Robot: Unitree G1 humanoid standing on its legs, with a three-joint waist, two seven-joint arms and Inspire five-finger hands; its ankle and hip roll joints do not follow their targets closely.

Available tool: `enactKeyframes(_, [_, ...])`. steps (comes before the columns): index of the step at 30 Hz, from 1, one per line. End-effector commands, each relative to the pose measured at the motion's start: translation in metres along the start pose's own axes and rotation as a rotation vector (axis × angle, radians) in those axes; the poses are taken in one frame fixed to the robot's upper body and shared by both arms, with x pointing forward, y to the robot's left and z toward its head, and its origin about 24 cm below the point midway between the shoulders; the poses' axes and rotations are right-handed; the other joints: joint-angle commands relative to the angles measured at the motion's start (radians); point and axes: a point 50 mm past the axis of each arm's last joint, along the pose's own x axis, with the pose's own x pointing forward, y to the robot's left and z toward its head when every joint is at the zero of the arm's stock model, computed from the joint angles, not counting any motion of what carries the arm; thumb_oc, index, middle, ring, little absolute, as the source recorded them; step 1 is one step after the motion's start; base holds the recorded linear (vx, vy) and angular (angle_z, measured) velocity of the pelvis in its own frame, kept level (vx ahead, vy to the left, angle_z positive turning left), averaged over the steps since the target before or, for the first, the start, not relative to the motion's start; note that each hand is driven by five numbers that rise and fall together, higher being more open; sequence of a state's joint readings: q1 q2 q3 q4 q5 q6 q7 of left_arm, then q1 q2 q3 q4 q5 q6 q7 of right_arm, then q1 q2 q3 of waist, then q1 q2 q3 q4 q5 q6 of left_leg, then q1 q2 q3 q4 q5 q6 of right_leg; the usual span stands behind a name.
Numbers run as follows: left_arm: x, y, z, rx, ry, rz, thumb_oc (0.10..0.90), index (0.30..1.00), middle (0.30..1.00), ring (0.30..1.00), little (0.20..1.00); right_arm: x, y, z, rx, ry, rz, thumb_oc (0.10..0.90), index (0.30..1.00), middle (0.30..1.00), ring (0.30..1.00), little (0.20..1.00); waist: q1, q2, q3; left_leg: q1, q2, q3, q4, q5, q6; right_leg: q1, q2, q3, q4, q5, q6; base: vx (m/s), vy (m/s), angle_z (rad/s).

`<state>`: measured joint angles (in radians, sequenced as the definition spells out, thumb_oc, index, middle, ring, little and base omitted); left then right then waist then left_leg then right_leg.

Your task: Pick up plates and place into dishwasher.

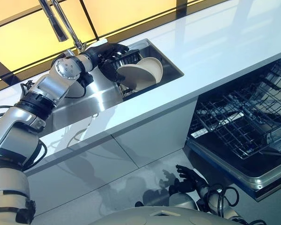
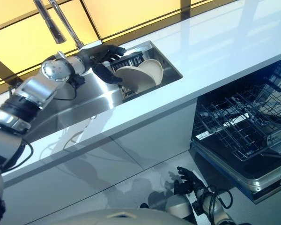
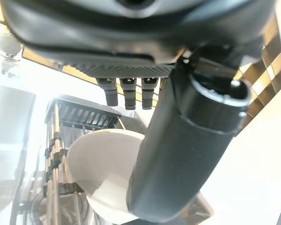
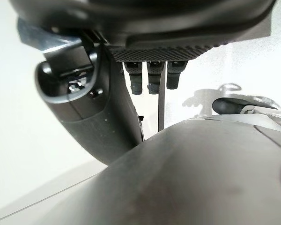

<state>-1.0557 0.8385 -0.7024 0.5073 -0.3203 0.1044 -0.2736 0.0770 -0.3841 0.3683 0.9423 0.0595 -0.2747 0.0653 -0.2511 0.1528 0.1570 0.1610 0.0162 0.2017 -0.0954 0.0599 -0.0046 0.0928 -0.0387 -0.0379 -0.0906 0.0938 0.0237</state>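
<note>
the stiff, slick, breakable plates [image 1: 139, 75] just under the open, empty left hand [image 1: 108, 52] are probably best pinched at the rim

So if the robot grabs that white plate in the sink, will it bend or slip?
Probably it won't bend: the front plate looks like stiff, glazed ceramic. Its smooth, shiny face could be slippery against the left hand, whose open fingers hover over it. It stands on edge in the dish rack beside another plate, so a nudge might tip or clink them, and it would likely chip.
</note>
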Motion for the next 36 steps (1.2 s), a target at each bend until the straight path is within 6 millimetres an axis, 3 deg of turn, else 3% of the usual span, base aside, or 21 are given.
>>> enactKeyframes(1, [-0.022,0.071,0.02,-0.015,-0.087,0.251,0.8,0.9,0.9,0.9,0.9,-0.007,0.014,-0.003,0.005,-0.049,0.055,0.8,0.9,0.9,0.9,0.9,-0.017,-0.009,-0.05,0.012,-0.028,0.016,0.024,-0.09,0.014,-0.002,0.025,-0.005,0.063,-0.108,0.065,0.0,0.0,0.0])
enactKeyframes(16, [-0.01,0.054,0.008,-0.114,-0.079,0.241,0.8,0.9,0.9,0.9,0.9,-0.016,0.008,-0.014,-0.001,-0.034,0.031,0.8,0.9,0.9,0.9,0.9,-0.067,-0.006,-0.016,0.012,-0.03,0.052,0.028,-0.093,0.018,-0.027,0.018,0.016,0.075,-0.098,0.076,0.03,0.001,-0.06])
enactKeyframes(29, [-0.005,0.052,0.009,-0.199,-0.125,0.305,0.8,0.9,0.9,0.9,0.9,-0.018,0.006,0.009,-0.036,-0.158,0.037,0.8,0.9,0.9,0.9,0.9,-0.102,-0.019,0.011,0.002,-0.029,0.082,0.026,-0.092,0.021,-0.061,0.018,0.039,0.083,-0.083,0.087,0.03,0.003,-0.07])
enactKeyframes(30, [-0.005,0.051,0.009,-0.208,-0.133,0.313,0.284,0.458,0.458,0.458,0.384,-0.019,0.006,0.008,-0.037,-0.159,0.036,0.8,0.9,0.9,0.9,0.9,-0.108,-0.02,0.014,0.007,-0.029,0.082,0.026,-0.094,0.021,-0.056,0.017,0.038,0.082,-0.085,0.089,0.04,0.015,-0.07])
enactKeyframes(31, [-0.004,0.051,0.01,-0.211,-0.136,0.315,0.1,0.3,0.3,0.3,0.2,-0.019,0.006,0.008,-0.039,-0.16,0.037,0.8,0.9,0.9,0.9,0.9,-0.11,-0.021,0.015,0.008,-0.029,0.084,0.027,-0.095,0.021,-0.055,0.017,0.039,0.081,-0.084,0.089,0.04,0.016,-0.1])
enactKeyframes(36, [-0.003,0.048,0.009,-0.198,-0.132,0.33,0.1,0.3,0.3,0.3,0.2,-0.022,0.003,0.008,-0.048,-0.175,0.034,0.8,0.9,0.9,0.9,0.9,-0.117,-0.021,0.021,0.009,-0.028,0.09,0.031,-0.096,0.02,-0.057,0.017,0.039,0.085,-0.084,0.09,0.02,0.009,-0.09])
